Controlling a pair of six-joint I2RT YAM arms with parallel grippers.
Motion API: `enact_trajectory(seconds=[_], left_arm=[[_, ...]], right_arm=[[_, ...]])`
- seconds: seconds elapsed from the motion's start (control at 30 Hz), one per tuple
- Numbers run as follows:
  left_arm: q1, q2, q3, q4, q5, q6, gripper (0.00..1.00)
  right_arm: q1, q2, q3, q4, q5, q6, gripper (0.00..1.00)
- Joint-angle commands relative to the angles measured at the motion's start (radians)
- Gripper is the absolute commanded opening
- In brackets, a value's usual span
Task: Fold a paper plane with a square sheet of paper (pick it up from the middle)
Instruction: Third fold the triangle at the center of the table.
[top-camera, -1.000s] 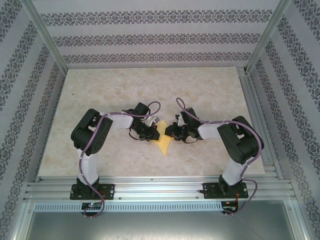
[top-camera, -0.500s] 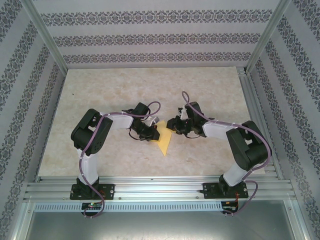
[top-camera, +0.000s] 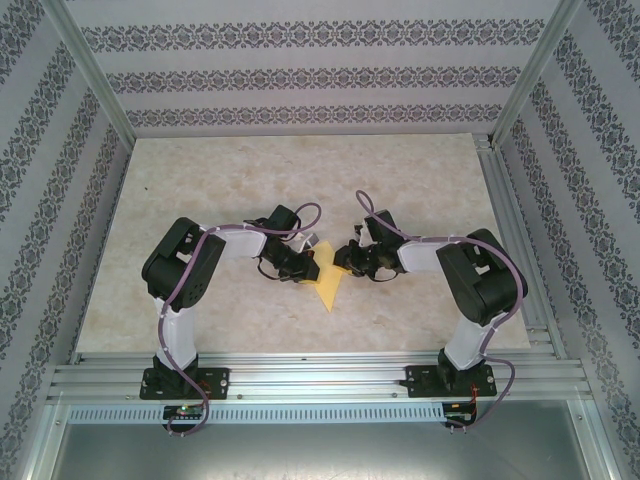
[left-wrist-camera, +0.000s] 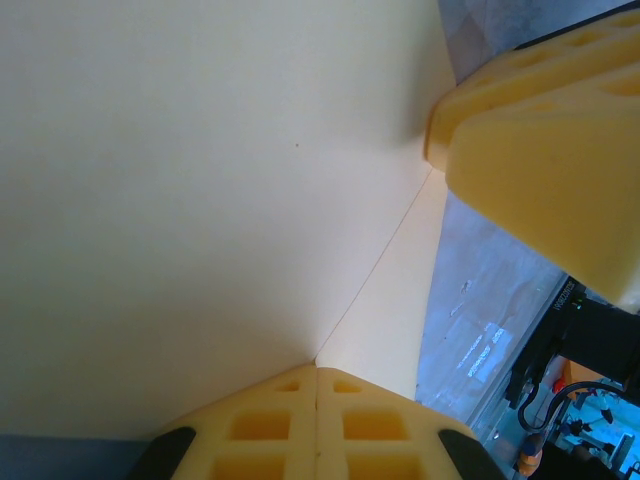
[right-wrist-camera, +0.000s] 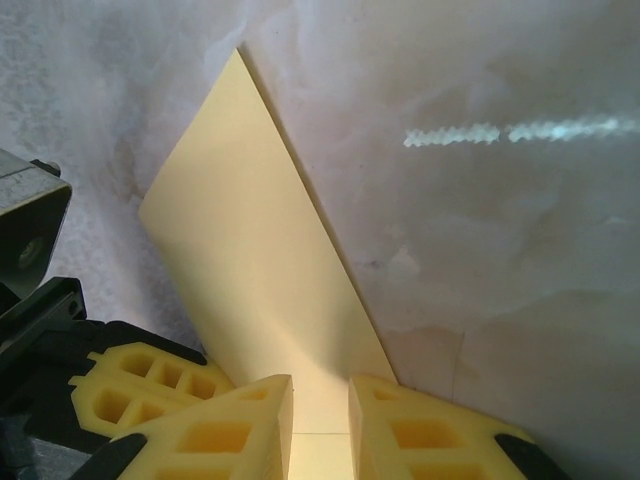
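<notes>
1. A yellow paper (top-camera: 330, 287), folded to a pointed shape, sits at the middle of the table, between the two grippers. Its sharp tip points toward the near edge, where the arms are bolted.
2. In the left wrist view the yellow paper (left-wrist-camera: 200, 200) is very close to the camera, with a thin crease running down to the fingertips.
3. In the right wrist view the yellow paper (right-wrist-camera: 260, 270) is a long, narrow wedge, its tip pointing away from the fingers over the table surface.
4. The left gripper (top-camera: 312, 268) has its two yellow fingers pressed together, pinching the paper where the crease meets them.
5. The right gripper (top-camera: 343, 265) is at the paper's other side, close to the left one. Its fingers stand slightly apart, with a strip of paper showing in the gap. Whether they press on the sheet cannot be told.
6. The table (top-camera: 220, 180) is pale and marbled.
7. Patterned walls (top-camera: 320, 80) close it in on three sides, and a metal rail (top-camera: 320, 375) runs along the near edge.
</notes>
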Motion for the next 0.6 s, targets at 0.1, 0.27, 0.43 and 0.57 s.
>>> enact_trajectory(seconds=[0.1, 0.27, 0.43, 0.57], left_arm=[[0.007, 0.020, -0.007, -0.037, -0.051, 0.011, 0.03], [0.006, 0.016, -0.005, -0.035, -0.052, 0.008, 0.03], [0.007, 0.016, -0.007, -0.034, -0.052, 0.009, 0.03], [0.007, 0.016, -0.011, -0.033, -0.051, 0.010, 0.03]], right_arm=[[-0.001, -0.089, 0.026, -0.101, 0.041, -0.044, 0.23], [0.026, -0.180, -0.002, -0.109, 0.029, -0.010, 0.23], [0.059, -0.158, -0.047, -0.067, 0.061, 0.023, 0.23], [0.063, -0.094, -0.050, -0.026, 0.079, 0.032, 0.23]])
